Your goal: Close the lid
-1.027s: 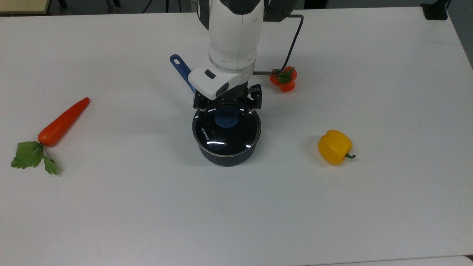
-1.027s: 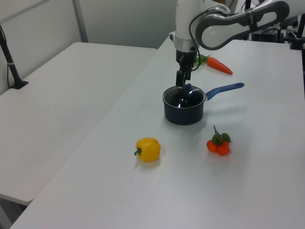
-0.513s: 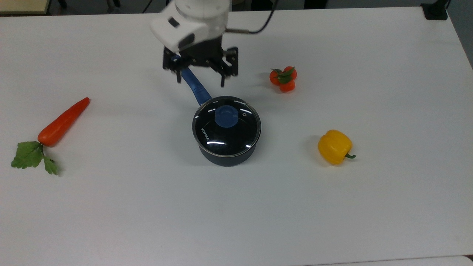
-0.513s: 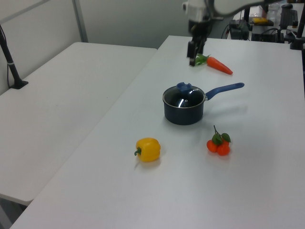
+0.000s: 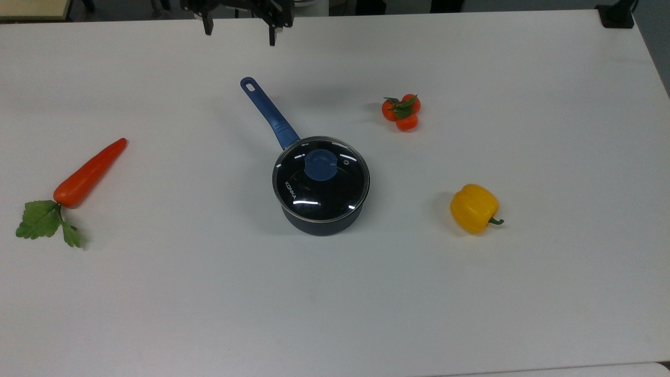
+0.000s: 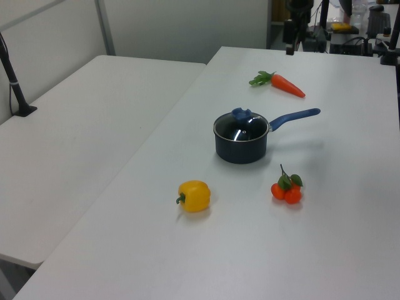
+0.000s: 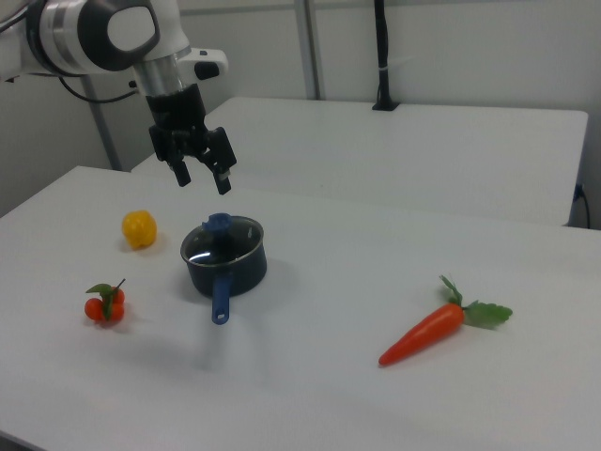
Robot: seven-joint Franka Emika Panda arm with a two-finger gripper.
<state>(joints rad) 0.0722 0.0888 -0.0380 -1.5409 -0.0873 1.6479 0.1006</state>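
White and matte, the table (image 5: 471,314) spreads smooth and flat under everything, with a second pale table (image 6: 81,125) beside it at the left view's left. Glossy white and grey shells form the rounded arm (image 7: 103,38) at the upper part of the right view's left, and its black gripper (image 7: 200,178) hangs in the air above and apart from the pan, fingers (image 7: 223,183) spread wide with nothing between them; in the top view the gripper (image 5: 239,29) sits at the upper edge. A dark blue, round, straight-walled saucepan (image 5: 320,222) stands near the table's middle, its long blue handle (image 5: 268,115), with a hanging hole at the end, reaching toward the top view's upper left. Seated flat and centred on the saucepan is the lid (image 5: 301,188), a round pane of clear glass in a thin metal rim, showing bright streaks of reflected light, a blue knob (image 5: 321,164) at its centre, a small vent fitting just beside the knob, and the white word "KONKA" printed near the rim. At the top view's left lies a smooth orange carrot (image 5: 89,173), tapered, with crinkled green leaves. At the top view's right rests a shiny, lobed yellow bell pepper (image 5: 473,207) with a green stalk. A small cluster of red-orange tomatoes (image 5: 402,112) with green leaves lies beyond the saucepan, toward the top view's upper right.
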